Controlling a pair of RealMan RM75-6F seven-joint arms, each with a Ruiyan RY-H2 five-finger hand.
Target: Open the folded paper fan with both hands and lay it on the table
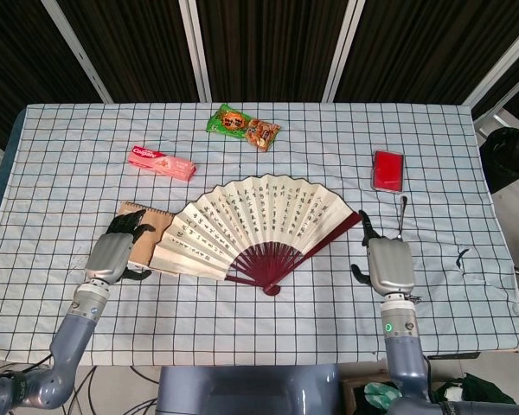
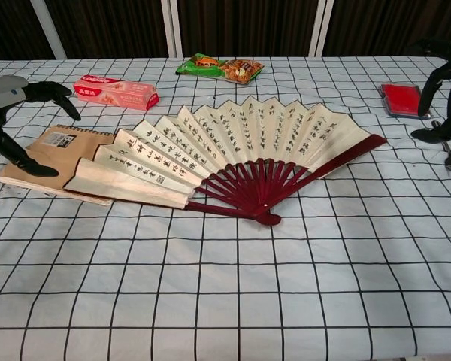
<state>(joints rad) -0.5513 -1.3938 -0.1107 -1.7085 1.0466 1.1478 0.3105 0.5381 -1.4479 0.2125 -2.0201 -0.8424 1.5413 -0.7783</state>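
Note:
The paper fan point(image 1: 258, 216) point(image 2: 233, 150) lies spread wide on the checked cloth, cream leaf with black writing, dark red ribs meeting at a pivot near the table's front. Its left edge overlaps a brown notebook point(image 1: 149, 226) point(image 2: 41, 158). My left hand point(image 1: 114, 253) point(image 2: 11, 98) hovers over the notebook's left side, fingers apart, holding nothing. To the right of the fan's red end rib, my right hand point(image 1: 386, 262) point(image 2: 445, 90) is clear of it with fingers spread and empty.
A pink toothpaste box point(image 1: 161, 162) point(image 2: 115, 90) and a green snack packet point(image 1: 242, 126) point(image 2: 219, 68) lie behind the fan. A red case point(image 1: 387, 169) point(image 2: 403, 98) and a fork point(image 1: 401, 213) point(image 2: 445, 150) sit at the right, close to my right hand.

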